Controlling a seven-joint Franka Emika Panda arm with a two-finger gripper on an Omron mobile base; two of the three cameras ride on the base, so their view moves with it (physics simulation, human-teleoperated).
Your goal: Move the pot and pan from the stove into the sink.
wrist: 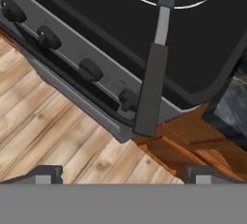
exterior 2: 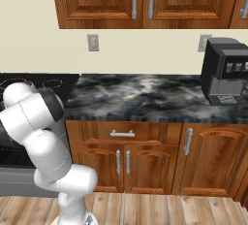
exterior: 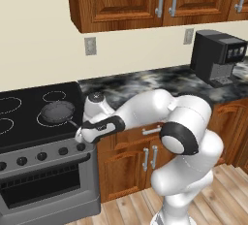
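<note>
Pan (exterior: 56,112) sits on the stove's (exterior: 29,122) right front burner, long handle (wrist: 152,85) overhanging the front edge. Gripper (wrist: 123,172) hovers above the handle end, jaws wide, holding nothing. Risk: a grip that far out lets the pan tip or twist.

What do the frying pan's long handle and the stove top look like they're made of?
The small dark grey frying pan's handle looks matte dark plastic, joined by a pale metal neck. The black cooktop of the stove looks like smooth glass with printed white rings. It is rendered, so uncertain.
</note>
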